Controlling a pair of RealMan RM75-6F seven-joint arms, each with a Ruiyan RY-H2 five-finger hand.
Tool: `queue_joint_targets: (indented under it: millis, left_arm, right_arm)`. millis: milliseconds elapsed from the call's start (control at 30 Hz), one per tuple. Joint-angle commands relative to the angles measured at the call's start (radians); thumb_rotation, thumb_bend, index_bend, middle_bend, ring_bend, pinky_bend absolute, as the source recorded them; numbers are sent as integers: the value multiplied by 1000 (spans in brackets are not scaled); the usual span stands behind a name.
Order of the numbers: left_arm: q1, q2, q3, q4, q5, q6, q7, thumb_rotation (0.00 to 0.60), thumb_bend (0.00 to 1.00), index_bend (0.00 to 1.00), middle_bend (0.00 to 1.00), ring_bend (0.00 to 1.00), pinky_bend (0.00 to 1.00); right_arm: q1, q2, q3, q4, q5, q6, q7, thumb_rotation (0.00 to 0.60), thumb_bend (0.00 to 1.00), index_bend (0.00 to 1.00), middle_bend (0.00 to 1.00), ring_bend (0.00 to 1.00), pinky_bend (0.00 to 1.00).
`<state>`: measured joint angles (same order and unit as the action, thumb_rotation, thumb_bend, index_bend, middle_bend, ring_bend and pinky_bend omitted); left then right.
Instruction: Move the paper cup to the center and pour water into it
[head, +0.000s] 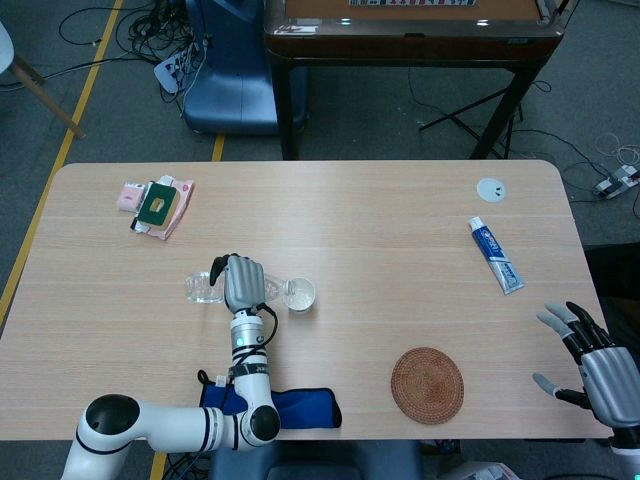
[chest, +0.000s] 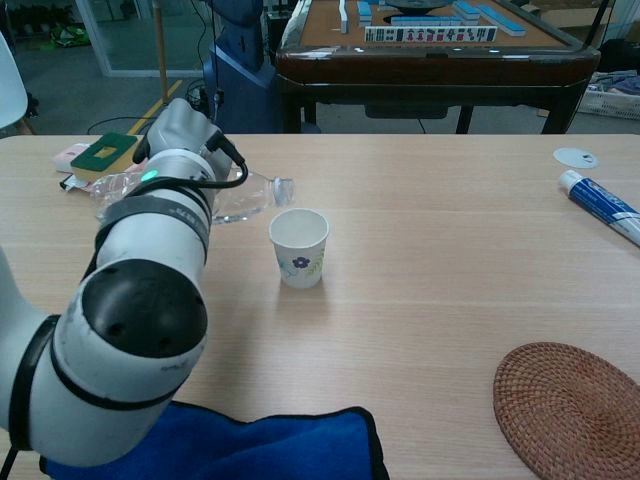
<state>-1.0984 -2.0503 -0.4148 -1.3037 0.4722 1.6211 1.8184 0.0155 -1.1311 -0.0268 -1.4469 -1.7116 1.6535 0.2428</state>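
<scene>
Clear plastic water bottle (chest: 225, 197) is gripped by the left hand (head: 243, 284) lying nearly level, mouth pointing right just above the rim of the white paper cup (chest: 299, 247) near table centre, while the right hand (head: 590, 366) is held open, well apart.

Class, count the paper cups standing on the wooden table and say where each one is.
1. The paper cup stands upright left of the table's middle, just right of the water bottle that the left hand holds. None seems hidden.
</scene>
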Motion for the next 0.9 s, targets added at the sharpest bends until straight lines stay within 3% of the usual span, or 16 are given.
queue_joint_targets:
  millis: [33,300,500,900]
  left_arm:
    - [14,15,9,-8,32,-36,-68,600,46,683,726,547,680]
    - [60,53,27,-10,92,-102,-239,600,46,685,728,549,680]
    - [106,80,-18,-58,59,-139,-360,600,46,684,728,550,680]
    - [169,160,-39,-137,71,-142,-521,600,46,682,728,550,680]
  right_arm:
    - [0,-1,0,1,1,-1,-1,600,0,210,151,64,294]
    - [2,-2,1,1,4,-6,-3,600,0,210,151,64,294]
    - [2,-5,0,2,4,-9,-6,600,0,210,151,64,294]
    - [4,-7,-2,-1,1,-14,-15,600,0,209,151,64,294]
